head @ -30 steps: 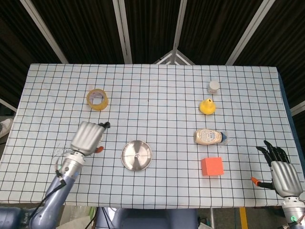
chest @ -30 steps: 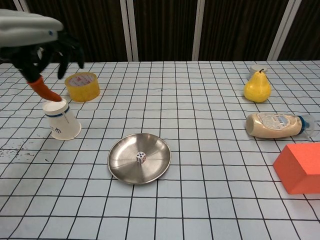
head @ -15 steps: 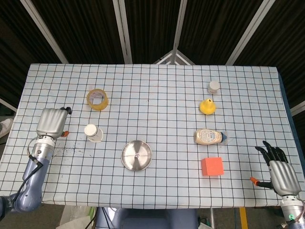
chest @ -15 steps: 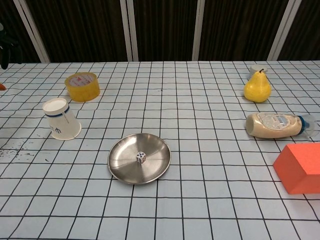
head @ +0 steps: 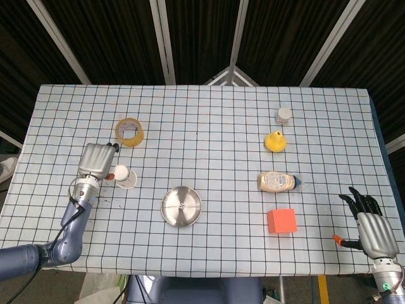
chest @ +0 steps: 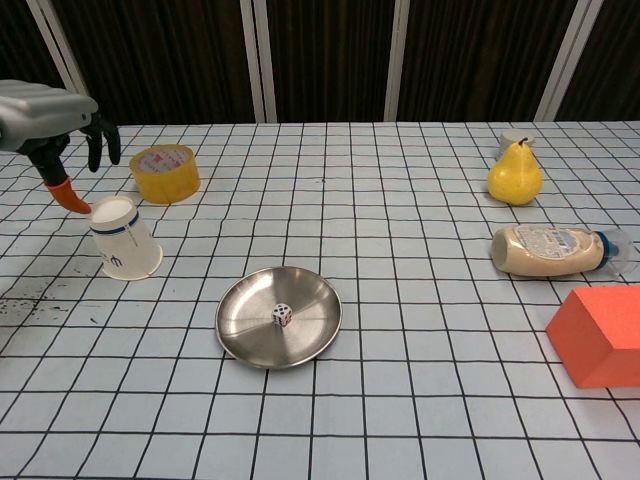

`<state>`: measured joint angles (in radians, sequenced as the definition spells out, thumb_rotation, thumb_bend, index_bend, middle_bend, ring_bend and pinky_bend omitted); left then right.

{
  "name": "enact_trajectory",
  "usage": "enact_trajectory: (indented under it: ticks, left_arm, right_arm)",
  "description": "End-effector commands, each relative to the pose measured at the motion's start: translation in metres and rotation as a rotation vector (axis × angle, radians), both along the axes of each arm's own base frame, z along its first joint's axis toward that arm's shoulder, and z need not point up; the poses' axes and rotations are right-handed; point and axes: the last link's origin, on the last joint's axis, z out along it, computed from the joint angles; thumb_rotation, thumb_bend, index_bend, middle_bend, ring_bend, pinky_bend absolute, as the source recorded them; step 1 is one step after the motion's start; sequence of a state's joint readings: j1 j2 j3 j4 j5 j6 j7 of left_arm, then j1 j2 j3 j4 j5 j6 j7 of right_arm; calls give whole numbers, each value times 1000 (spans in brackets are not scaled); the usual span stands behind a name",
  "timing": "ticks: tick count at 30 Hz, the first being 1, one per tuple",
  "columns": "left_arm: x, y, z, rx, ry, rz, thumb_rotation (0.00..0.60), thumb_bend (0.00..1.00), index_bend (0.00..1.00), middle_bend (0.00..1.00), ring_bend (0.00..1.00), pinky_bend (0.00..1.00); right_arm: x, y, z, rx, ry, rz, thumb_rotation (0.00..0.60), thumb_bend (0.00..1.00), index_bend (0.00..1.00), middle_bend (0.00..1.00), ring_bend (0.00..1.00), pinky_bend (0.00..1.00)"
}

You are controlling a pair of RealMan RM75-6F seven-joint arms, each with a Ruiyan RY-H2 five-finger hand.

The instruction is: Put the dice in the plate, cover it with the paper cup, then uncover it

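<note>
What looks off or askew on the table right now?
The paper cup sits upside down, left of the plate, with the left hand beside it. The sauce bottle lies on its side. Dark specks mark the cloth near the cup.

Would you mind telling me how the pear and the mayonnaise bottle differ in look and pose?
The pear is bright yellow and stands upright with its stem up; the mayonnaise bottle is beige with a printed label and lies on its side. The pear sits farther back on the table, the bottle nearer the orange block. Both rest untouched on the checked cloth, right of the plate.
</note>
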<state>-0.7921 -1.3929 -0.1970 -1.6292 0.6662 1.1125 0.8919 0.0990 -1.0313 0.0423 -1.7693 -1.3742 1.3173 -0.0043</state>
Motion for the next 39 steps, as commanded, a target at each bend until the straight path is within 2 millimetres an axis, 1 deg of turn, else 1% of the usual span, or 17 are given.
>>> enact_trajectory:
  ticks: [1, 3, 5, 10, 15, 24, 30, 35, 39]
  left_arm:
    - [3, -1, -1, -11, 23, -1, 600, 8, 274, 288, 723, 849]
    - [4, -3, -1, -26, 23, 7, 600, 0, 253, 259, 716, 849]
    - [6, -5, -1, -39, 19, 15, 600, 0, 244, 250, 714, 850]
    - [13, -7, 3, -57, 12, 16, 600, 0, 242, 251, 714, 853]
    - [14, -10, 4, -72, 24, 18, 600, 0, 242, 255, 714, 856]
    - [6, -14, -14, -122, 57, 35, 600, 0, 246, 268, 715, 858]
    - [9, -13, -25, -126, 57, 15, 600, 9, 255, 276, 715, 862]
    - [14, -13, -35, -134, 61, -15, 600, 77, 299, 319, 715, 863]
    - [16, -13, -36, -126, 51, -22, 600, 121, 327, 353, 715, 863]
  right_arm:
    - [1, 0, -1, 2, -2, 6, 600, 144, 172, 33, 102, 0]
    - [2, 0, -1, 5, -2, 10, 600, 143, 172, 33, 102, 0]
    - [2, 0, -2, 6, -2, 10, 600, 143, 173, 33, 102, 0]
    - [1, -2, -3, 7, -4, 4, 600, 144, 174, 33, 102, 0]
    - [1, -2, -3, 8, -2, 9, 600, 144, 174, 33, 102, 0]
    - [2, 0, 0, -4, -9, 10, 600, 143, 175, 33, 102, 0]
    - [1, 0, -1, 1, -8, 7, 600, 143, 174, 33, 102, 0]
    - [1, 0, 0, -3, -9, 5, 600, 143, 174, 33, 102, 0]
    - [0, 0, 1, -1, -11, 4, 600, 144, 175, 33, 102, 0]
